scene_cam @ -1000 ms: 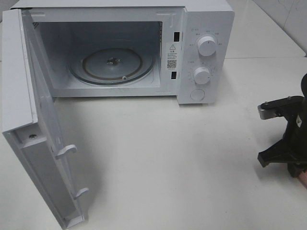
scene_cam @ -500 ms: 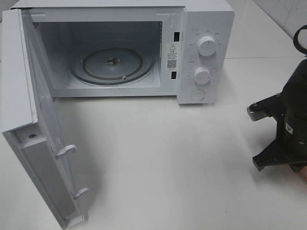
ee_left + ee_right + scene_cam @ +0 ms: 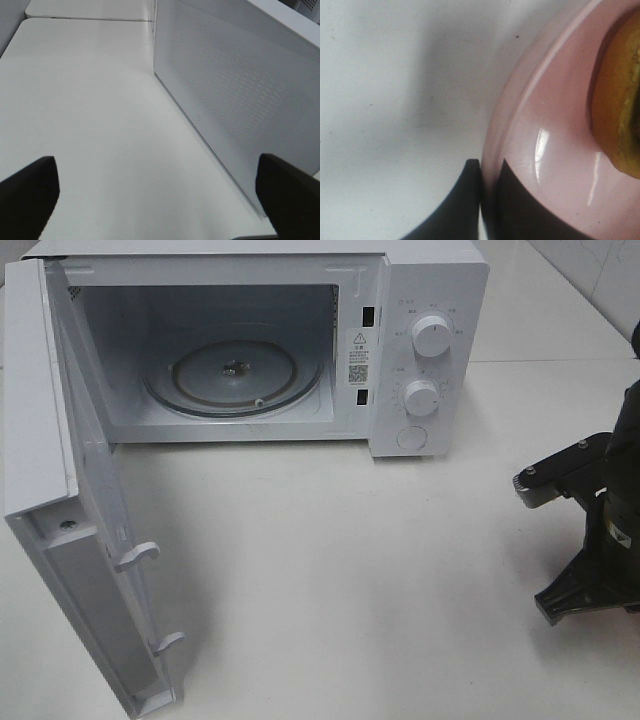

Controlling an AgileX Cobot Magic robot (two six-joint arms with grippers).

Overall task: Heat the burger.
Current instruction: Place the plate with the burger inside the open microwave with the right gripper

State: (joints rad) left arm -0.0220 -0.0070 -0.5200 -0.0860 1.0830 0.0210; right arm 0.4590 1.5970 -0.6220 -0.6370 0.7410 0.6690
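Note:
The burger point(image 3: 620, 100) shows only in the right wrist view, as a golden-brown bun edge lying on a pink plate point(image 3: 555, 150). My right gripper point(image 3: 487, 167) is shut on the plate's rim, one finger under it and one on top. In the high view the right arm point(image 3: 595, 540) stands at the far right edge, and only a sliver of the plate shows there, with the burger out of sight. The white microwave point(image 3: 420, 300) stands at the back with its door point(image 3: 70, 490) swung wide and its glass turntable point(image 3: 235, 375) bare. My left gripper point(image 3: 157, 192) is open over the tabletop beside the microwave's open door.
The open door juts forward on the left toward the table's front edge. Two knobs point(image 3: 432, 335) and a button sit on the microwave's control panel. White tabletop point(image 3: 350, 570) lies between the microwave and the right arm.
The right arm has shifted at the right edge of the high view, first leftward, then lower and slightly right. Its grip stays shut. The microwave is unchanged.

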